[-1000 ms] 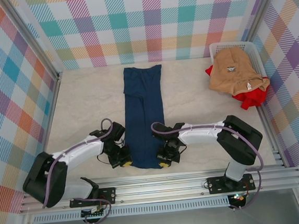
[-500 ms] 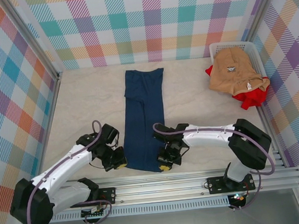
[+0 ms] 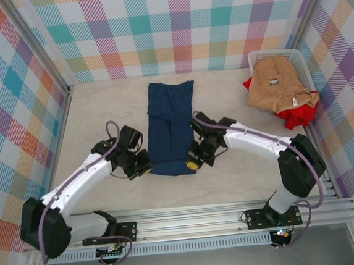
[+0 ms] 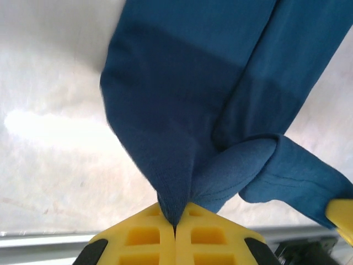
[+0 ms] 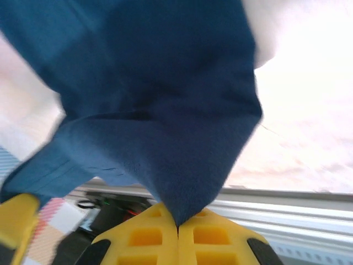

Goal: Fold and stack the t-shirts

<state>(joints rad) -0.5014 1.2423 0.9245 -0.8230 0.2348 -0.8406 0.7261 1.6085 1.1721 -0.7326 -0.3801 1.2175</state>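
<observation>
Left claw (image 3: 144, 168) and right claw (image 3: 193, 163) each pinch a near corner of the navy shirt (image 3: 170, 121), stretched long mid-table (image 3: 95, 121); tan shirt (image 3: 278, 83) over red shirt (image 3: 297, 119) at the basket (image 3: 263, 55).

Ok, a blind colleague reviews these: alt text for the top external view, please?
The left end effector and right end effector each pinch a near corner of a folded navy t-shirt on a pale table. At far right, a tan t-shirt lies over a red t-shirt on a white basket.
</observation>
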